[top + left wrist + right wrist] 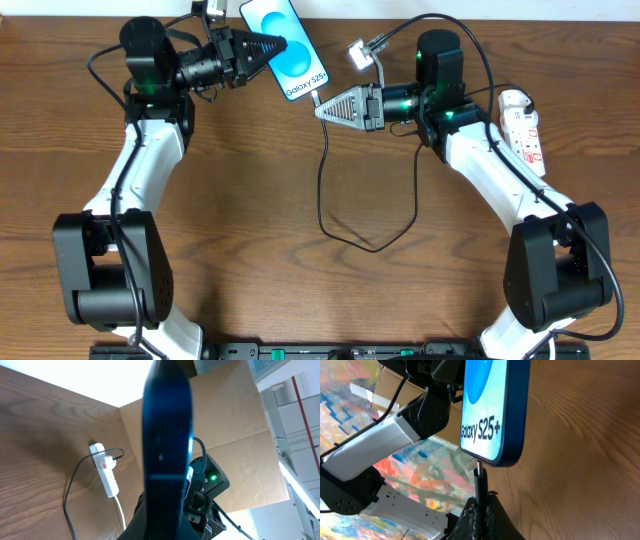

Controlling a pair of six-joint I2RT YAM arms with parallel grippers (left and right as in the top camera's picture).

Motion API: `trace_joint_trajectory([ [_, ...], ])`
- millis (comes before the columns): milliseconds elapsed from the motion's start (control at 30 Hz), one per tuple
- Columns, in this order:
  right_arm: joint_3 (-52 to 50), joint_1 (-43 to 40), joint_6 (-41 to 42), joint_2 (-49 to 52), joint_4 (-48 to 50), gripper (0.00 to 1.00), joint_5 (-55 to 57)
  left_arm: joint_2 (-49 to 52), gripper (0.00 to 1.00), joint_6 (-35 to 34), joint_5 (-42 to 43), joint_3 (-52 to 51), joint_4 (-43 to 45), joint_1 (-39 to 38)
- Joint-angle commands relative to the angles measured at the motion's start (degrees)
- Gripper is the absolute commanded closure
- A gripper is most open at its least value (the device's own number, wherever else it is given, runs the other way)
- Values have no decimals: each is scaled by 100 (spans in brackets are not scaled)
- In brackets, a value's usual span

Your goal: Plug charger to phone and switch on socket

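The phone (290,45), blue screen with "Galaxy S25+" text, is held above the table at the back centre by my left gripper (272,46), which is shut on its left edge. It fills the left wrist view edge-on (167,450). My right gripper (322,108) is shut on the black charger cable's plug (480,485) just below the phone's bottom edge (492,457); the metal tip meets the port. The cable (345,235) loops down over the table. The white socket strip (524,128) lies at the right and shows in the left wrist view (105,472).
Brown wooden table (250,230). A wrist camera with cable sits behind the right gripper. Cardboard panels (240,425) stand at the table's sides. The table's back edge is just behind the phone.
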Motion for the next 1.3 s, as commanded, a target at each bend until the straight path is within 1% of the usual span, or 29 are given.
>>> trace_joint_trajectory([
  [0, 48, 63, 52, 17, 24, 99, 162, -76, 93, 96, 538, 181, 39, -13],
  [667, 48, 177, 2, 17, -55, 99, 9, -76, 93, 116, 597, 181, 37, -17],
  [867, 48, 173, -83, 17, -181, 99, 9, -76, 92, 122, 782, 181, 39, -17],
  [1000, 48, 170, -249, 17, -417, 99, 11, -76, 93, 315, 977, 181, 37, -17],
  [1267, 48, 173, -249, 17, -431, 99, -17, -66, 93, 444, 1285, 181, 37, -17],
])
